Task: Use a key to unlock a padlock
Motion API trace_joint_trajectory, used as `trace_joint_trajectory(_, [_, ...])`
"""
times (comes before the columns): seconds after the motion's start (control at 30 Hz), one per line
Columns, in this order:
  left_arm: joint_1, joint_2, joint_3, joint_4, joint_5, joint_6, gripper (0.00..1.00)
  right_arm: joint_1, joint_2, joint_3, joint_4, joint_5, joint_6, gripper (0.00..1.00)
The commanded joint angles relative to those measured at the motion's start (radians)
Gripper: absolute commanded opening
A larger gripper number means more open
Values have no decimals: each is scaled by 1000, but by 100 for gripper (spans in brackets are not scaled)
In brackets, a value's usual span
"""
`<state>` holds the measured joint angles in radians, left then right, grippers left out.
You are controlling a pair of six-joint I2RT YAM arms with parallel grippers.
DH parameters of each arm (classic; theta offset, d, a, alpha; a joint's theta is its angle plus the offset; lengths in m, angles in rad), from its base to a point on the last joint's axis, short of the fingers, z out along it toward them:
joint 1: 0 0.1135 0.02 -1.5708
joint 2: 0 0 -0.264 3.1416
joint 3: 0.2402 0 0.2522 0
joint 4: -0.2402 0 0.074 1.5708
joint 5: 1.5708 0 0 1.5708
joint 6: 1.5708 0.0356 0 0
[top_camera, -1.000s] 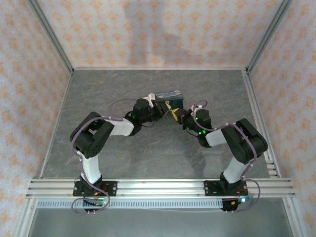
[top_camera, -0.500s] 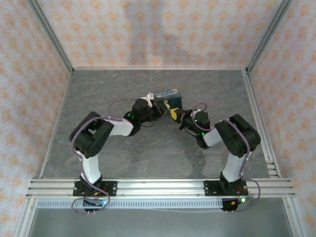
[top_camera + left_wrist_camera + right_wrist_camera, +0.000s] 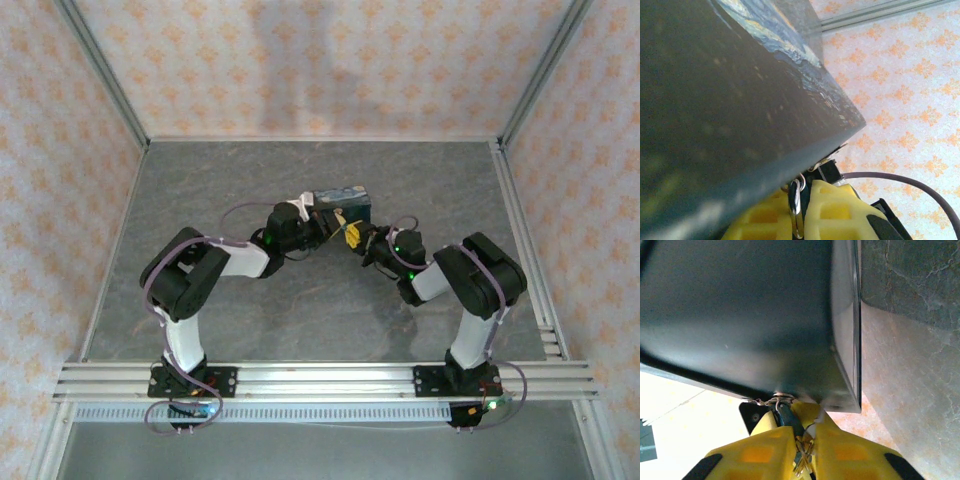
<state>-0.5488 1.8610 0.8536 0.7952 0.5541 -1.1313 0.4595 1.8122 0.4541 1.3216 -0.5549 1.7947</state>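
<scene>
Arms from left and right meet just far of the middle of the grey stone-patterned table [image 3: 300, 320], at the near side of the rectangular blue-and-yellow painted tin box [image 3: 340, 203]. In the right wrist view the padlock [image 3: 786, 419], a small dark bluish-grey metal lump, hangs from the edge of the tin's dark face. Its long axis runs from that edge down between the yellow fingers [image 3: 760, 455] of the right gripper [image 3: 792, 414], tilted slightly. Thin wire rings [image 3: 802, 456] dangle just below it. Those fingers stand close on either side of the padlock, but whether they press on it cannot be told. The left gripper [image 3: 799, 194] is closed on a thin silver metal ring [image 3: 794, 207], pinched upright between its yellow fingers [image 3: 837, 215] right under the tin's edge.
</scene>
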Motion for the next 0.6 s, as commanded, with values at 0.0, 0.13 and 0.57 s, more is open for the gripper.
trace_joint_trajectory(0.0, [-49,-61,-8,18,178,41,0,-5,18,-11,84,-4,-26,26])
trace_joint_trajectory(0.13, [-39,-68,-9,-13,165,57,0,-23,11,-56,80,-23,-66,29])
trace_joint_trajectory(0.57, [-24,-62,-14,-67,145,84,0,-70,-205,-141,-227,-112,-354,37])
